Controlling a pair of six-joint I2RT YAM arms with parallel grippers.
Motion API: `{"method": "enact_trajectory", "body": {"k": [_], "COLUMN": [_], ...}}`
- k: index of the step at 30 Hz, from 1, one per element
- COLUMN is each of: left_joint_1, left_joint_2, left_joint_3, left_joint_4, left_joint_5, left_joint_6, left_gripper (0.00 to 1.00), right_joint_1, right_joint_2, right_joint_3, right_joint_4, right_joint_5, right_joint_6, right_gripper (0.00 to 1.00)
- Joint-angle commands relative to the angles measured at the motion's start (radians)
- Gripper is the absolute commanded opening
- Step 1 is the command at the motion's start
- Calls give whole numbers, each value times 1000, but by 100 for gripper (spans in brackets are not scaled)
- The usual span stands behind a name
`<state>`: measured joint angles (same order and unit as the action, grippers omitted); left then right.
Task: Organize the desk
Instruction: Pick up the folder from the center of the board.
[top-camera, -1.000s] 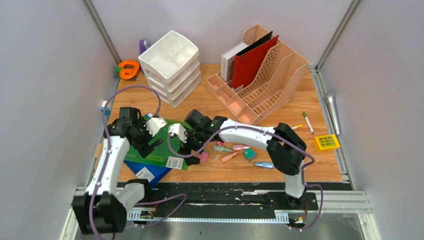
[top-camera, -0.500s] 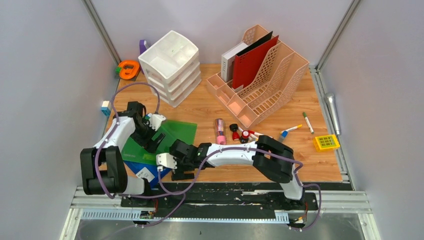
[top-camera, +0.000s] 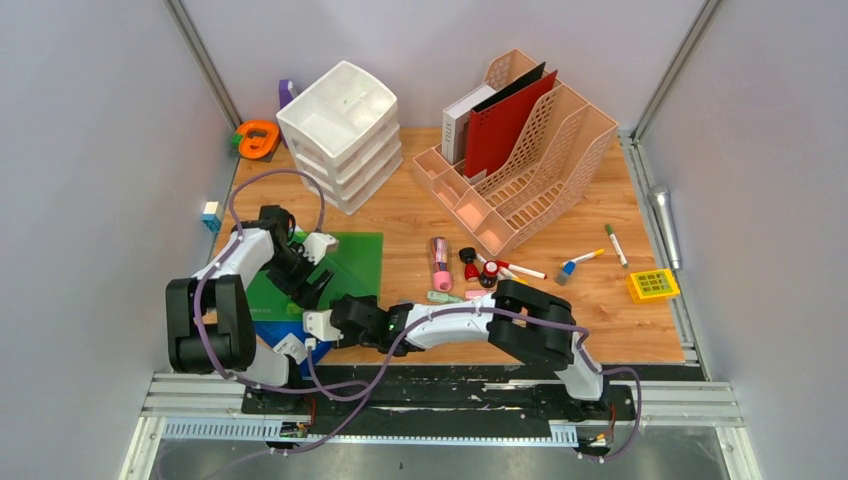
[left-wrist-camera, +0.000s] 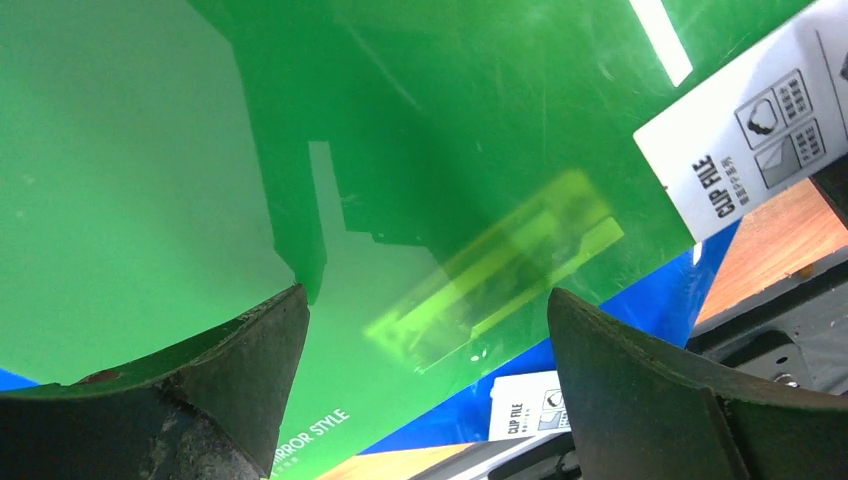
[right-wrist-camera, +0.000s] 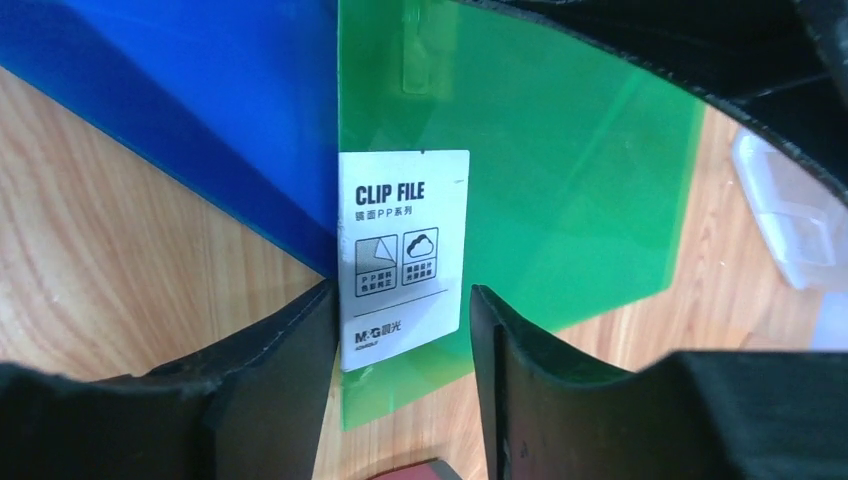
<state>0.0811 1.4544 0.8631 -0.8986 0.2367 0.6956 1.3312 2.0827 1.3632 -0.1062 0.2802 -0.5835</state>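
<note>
The desk of light-brown wood-grain planks (top-camera: 620, 320) fills the middle of the overhead view. The work is at its lower left, where a glossy green plastic clip file (top-camera: 360, 262) lies flat, partly over a blue plastic clip file (right-wrist-camera: 200, 100). The right gripper (right-wrist-camera: 400, 300) sits low over the green file's near corner, at the bottom centre of its wrist view. Its jaws are about half apart with the white printed "CLIP FILE" label (right-wrist-camera: 403, 230) between them, and nothing is pinched. The left gripper (left-wrist-camera: 425, 295) hangs over the middle of the same file with its jaws spread wide and holds nothing.

The step looks like taking the green file by that corner. A thin flat sheet gives little to grab, so one finger should probably work under the edge where the corner lies on bare wood, with the other coming down on the label, before closing fully. The glossy surface may slip, so a firm pinch well in from the edge seems wise, with a slow lift so the blue file beneath is not dragged along. The pink slotted plastic file rack (top-camera: 530, 150) at upper centre, with a red plastic folder (top-camera: 505, 125) standing in it, seems the likely home
</note>
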Motion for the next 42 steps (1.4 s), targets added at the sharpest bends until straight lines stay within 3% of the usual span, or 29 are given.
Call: {"method": "enact_trajectory", "body": {"k": [1, 5, 12, 17, 25, 32, 42], "left_joint_1": [9, 8, 9, 9, 9, 16, 15], "left_joint_2": [28, 39, 14, -66, -212, -316, -393], "left_joint_3": [34, 45, 93, 166, 238, 189, 146], "left_joint_4": [-27, -41, -89, -155, -218, -154, 14], "left_joint_5": [56, 61, 66, 79, 85, 111, 302], "left_joint_6": [43, 64, 90, 134, 259, 413, 549], "left_gripper": [96, 95, 95, 97, 100, 100, 100], "right_joint_1": [16, 19, 18, 0, -108, -225, -376], "right_joint_2": [89, 107, 59, -10, -135, -232, -279], "right_joint_3": [-44, -40, -23, 14, 129, 194, 315], "right_joint_4": [-7, -6, -47, -132, -318, -399, -534], "right_joint_5": [114, 141, 157, 112, -128, -334, -606], "right_joint_6": [-45, -58, -67, -45, 29, 52, 49], "right_gripper": [48, 37, 1, 0, 0, 0, 0]}}
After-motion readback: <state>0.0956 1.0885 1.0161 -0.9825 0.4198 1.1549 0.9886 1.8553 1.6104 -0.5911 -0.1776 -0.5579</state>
